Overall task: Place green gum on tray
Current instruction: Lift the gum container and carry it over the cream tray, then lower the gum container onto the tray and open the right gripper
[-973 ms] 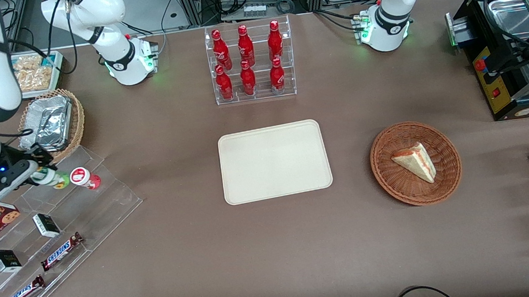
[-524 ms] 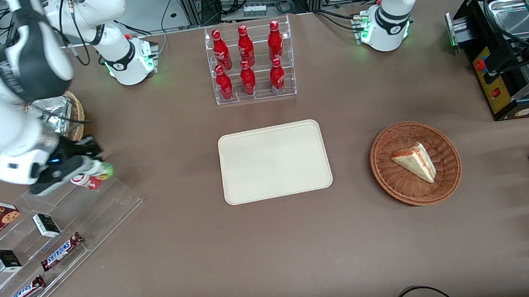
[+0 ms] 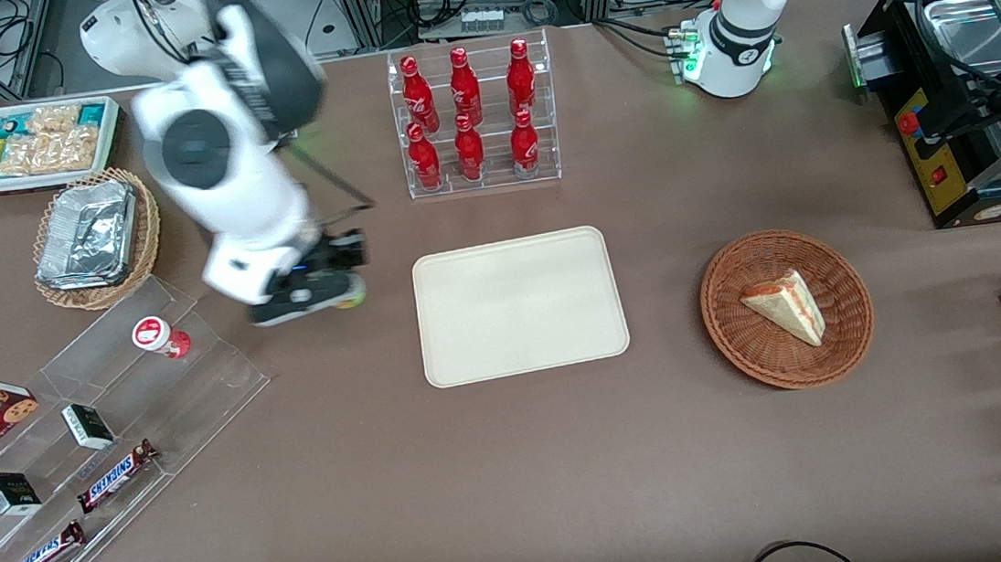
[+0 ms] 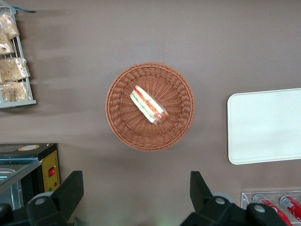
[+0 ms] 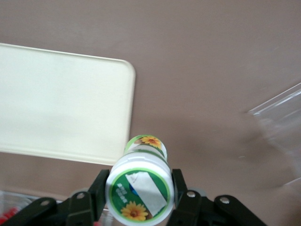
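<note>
Front view has the gripper (image 3: 337,286) up in the air over bare tabletop, clamped on the gum (image 3: 351,293), so the pick looks done. You only get a sliver of green and yellow poking out under the fingers there. The wrist cam is way better: the gum (image 5: 139,186) sits upright-ish between the 2 fingers (image 5: 96,197), white lid with the flower sticker facing the camera, squeezed from both sides.

What's left, as far as I can judge: carry it sideways over the tray (image 3: 519,304), lower it, let go. The tray is close to the gripper, toward the parked arm's end, and its rounded corner (image 5: 123,70) already shows in the wrist cam just past the gum. Nothing's on it, so there's plenty of landing room anywhere on that flat cream surface.

Surface is a brown table cover (image 3: 518,463), looks smooth and flat. Around the gripper: the clear stepped rack (image 3: 119,419) is back toward the working arm's end with the red gum (image 3: 159,336) on it, plus 2 Snickers bars (image 3: 115,475) lower down. The 6 red bottles (image 3: 468,114) in their stand are farther from the camera than the tray. The wicker basket with the sandwich (image 3: 784,305) is well clear, past the tray toward the parked arm. The path to the tray looks open to me.
</note>
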`<state>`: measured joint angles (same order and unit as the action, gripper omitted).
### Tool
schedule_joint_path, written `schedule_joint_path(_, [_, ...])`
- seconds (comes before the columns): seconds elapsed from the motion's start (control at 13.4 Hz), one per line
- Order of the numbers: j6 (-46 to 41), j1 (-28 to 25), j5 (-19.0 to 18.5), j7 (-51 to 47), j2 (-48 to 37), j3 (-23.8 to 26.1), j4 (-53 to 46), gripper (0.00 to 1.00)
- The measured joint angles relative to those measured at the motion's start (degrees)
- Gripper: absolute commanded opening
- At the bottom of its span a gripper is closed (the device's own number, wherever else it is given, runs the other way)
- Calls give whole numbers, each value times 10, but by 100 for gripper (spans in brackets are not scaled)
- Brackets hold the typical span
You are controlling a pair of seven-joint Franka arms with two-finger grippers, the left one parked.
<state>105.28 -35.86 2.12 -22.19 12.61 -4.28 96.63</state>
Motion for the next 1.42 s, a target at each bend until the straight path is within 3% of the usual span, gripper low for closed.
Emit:
schedule_joint_path(0.52, [142,-108,1,-137,174,-1,-80,0])
schedule_joint_path(1.42, [193,-154,-1,-178,269,-3,-122,0])
